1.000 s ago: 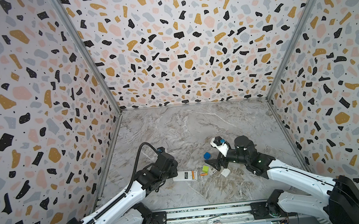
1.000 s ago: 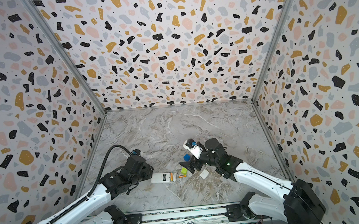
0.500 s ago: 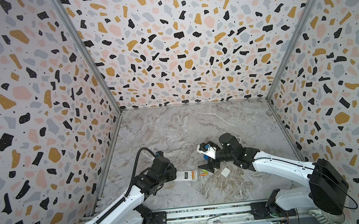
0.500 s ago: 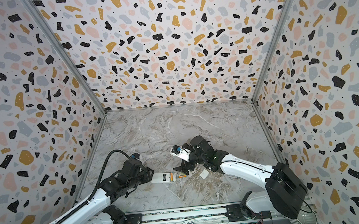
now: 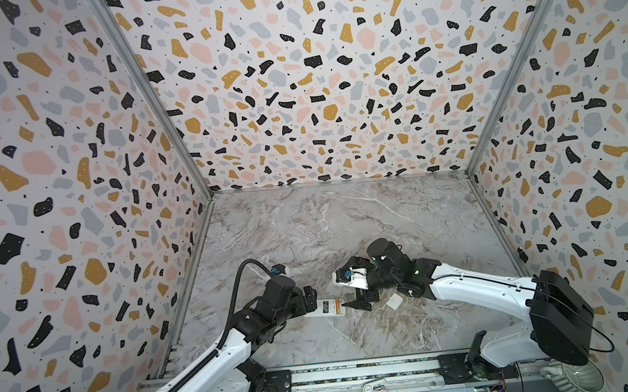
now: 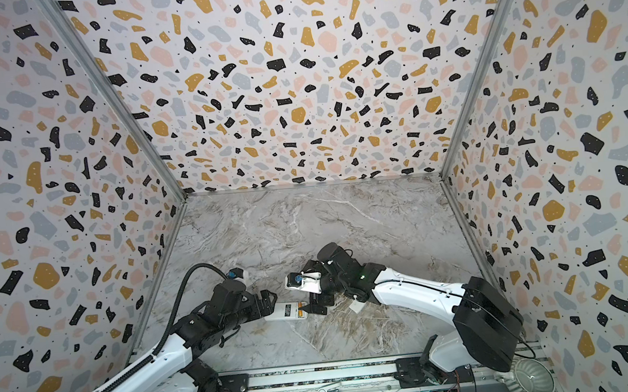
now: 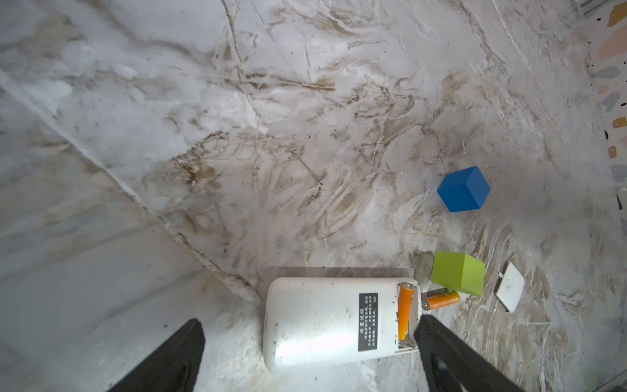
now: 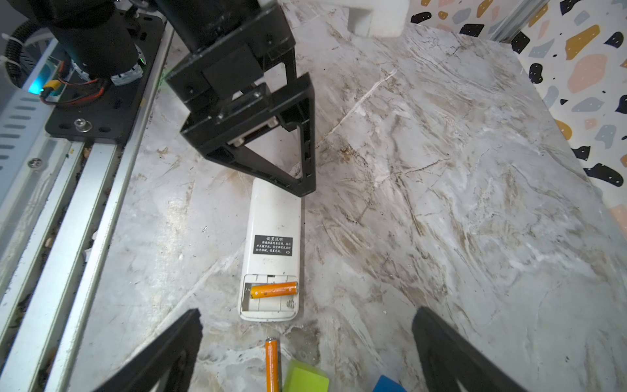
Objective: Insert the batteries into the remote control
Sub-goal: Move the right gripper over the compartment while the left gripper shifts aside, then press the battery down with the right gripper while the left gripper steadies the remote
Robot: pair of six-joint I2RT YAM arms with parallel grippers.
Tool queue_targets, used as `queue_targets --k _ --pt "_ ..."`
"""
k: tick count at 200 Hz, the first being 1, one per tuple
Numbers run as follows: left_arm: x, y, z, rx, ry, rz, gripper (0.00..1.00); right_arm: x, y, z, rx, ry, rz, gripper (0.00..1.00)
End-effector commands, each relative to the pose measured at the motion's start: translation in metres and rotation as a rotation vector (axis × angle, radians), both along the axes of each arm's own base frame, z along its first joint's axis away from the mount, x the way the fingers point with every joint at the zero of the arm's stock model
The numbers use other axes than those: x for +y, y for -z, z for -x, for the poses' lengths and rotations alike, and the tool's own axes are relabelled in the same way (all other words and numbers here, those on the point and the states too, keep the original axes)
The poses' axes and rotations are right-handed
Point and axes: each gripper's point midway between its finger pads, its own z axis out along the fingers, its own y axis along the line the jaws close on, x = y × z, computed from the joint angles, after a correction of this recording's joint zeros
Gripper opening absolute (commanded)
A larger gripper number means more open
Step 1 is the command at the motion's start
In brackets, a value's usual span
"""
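The marble tabletop (image 5: 307, 224) bears the remote control (image 8: 271, 217), one battery (image 8: 274, 290) inside.

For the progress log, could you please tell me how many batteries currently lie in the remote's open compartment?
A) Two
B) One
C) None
B: the right wrist view shows a single orange battery lying in the open compartment of the remote control, while the second battery lies outside it on the table, beside the green cube.
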Motion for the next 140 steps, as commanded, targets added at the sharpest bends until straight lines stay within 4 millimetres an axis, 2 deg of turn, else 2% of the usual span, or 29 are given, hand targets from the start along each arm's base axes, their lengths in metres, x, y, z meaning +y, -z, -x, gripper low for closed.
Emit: queue_targets --k 1,28,110,121,140 --pt "0.004 0.005 -0.003 -0.018 -0.019 -0.007 0.99 0.005 -0.012 -0.007 -0.042 -0.013 0.011 1.0" --pt "0.003 0.012 -0.002 -0.006 -0.008 -0.009 1.0 0.007 -0.003 -0.013 -0.038 0.001 0.055 0.99" --pt "0.004 0.025 0.009 0.024 -0.009 0.014 0.99 0.005 0.019 -0.013 -0.064 -0.016 0.092 0.96" --pt "0.004 0.026 0.01 0.029 -0.008 0.018 1.0 0.007 0.024 -0.015 -0.059 -0.021 0.107 0.93" --pt "0.004 0.03 0.011 0.039 -0.008 0.02 1.0 0.008 0.033 -0.018 -0.053 -0.02 0.136 0.79"
